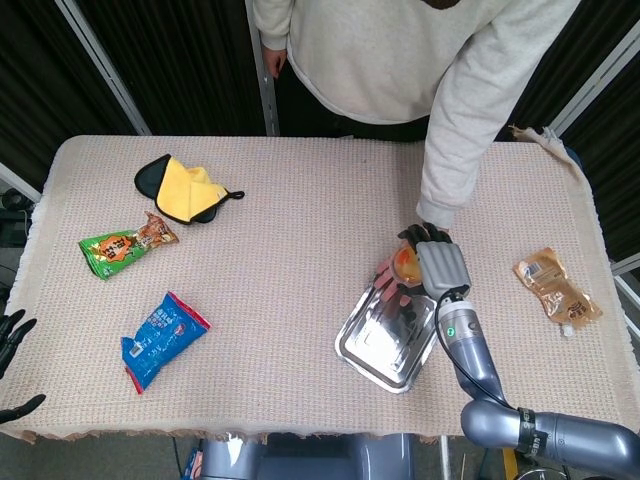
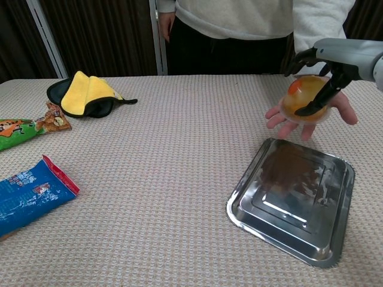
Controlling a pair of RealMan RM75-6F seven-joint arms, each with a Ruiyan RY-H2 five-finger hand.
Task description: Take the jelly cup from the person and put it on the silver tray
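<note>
- The jelly cup (image 2: 306, 98) sits on the person's hand (image 2: 311, 113), up in the air just past the far side of the silver tray (image 2: 293, 200)
- The right hand (image 2: 326, 66) is over the cup, and one dark finger lies along the cup's side; the fingers curl around it, but I cannot tell if they are squeezing it yet
- The cup looks small and light, I think, with a smooth, shiny, round top that could slip
- The thin clear wall may bend if squeezed hard, and the jelly inside is soft and wobbly
- A good place to hold it looks like the sides, with fingers on one side and thumb on the other, squeezing gently
- From the head view the right hand (image 1: 440, 268) covers the right part of the cup (image 1: 404, 262), so the grip is hard to see
- The thumb and the cup's lower edge are hidden
- The left hand (image 1: 10, 340) shows only at the picture's edge, with dark fingers spread and nothing in them
</note>
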